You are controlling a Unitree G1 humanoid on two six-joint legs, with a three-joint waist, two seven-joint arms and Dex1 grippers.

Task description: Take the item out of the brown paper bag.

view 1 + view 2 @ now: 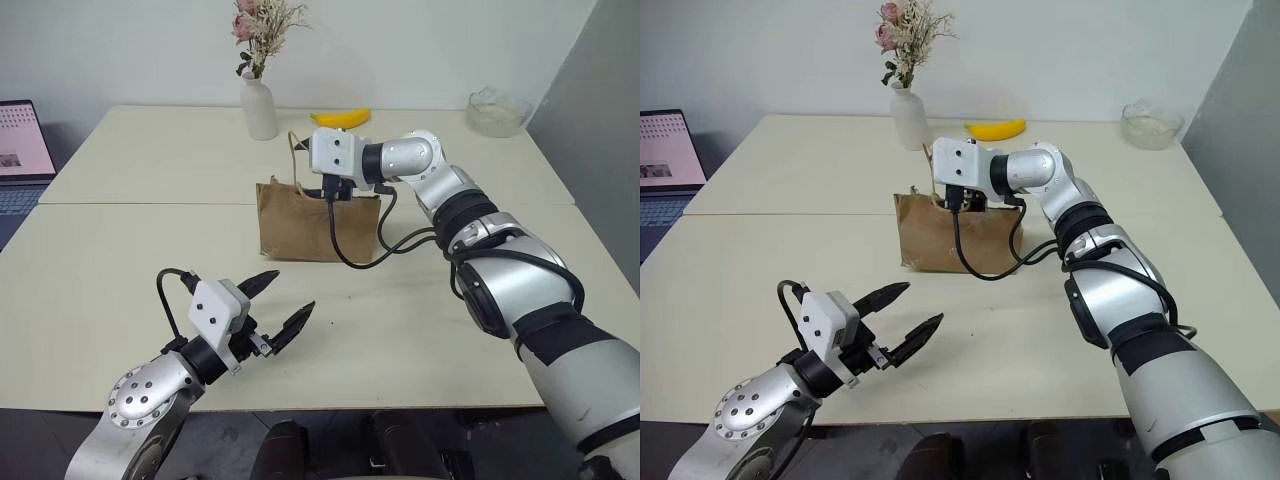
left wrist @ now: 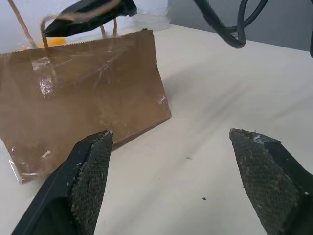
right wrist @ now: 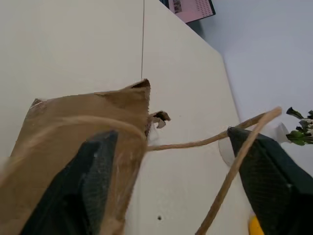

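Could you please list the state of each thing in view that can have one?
brown paper bag: upright on the table, top open.
right gripper: open, at the bag's mouth, one finger just above the bag's rim.
left gripper: open, holding nothing, above the table.
laptop: screen lit.
banana: lying on the table behind the bag.

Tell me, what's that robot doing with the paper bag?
The robot is trying to get something out of the brown paper bag standing on the table. Its right gripper is at the bag's open top with fingers spread apart, one just above the bag's rim, and a cord handle running between them. It holds nothing yet. The left gripper hangs open over the table, nearer the robot, away from the bag.
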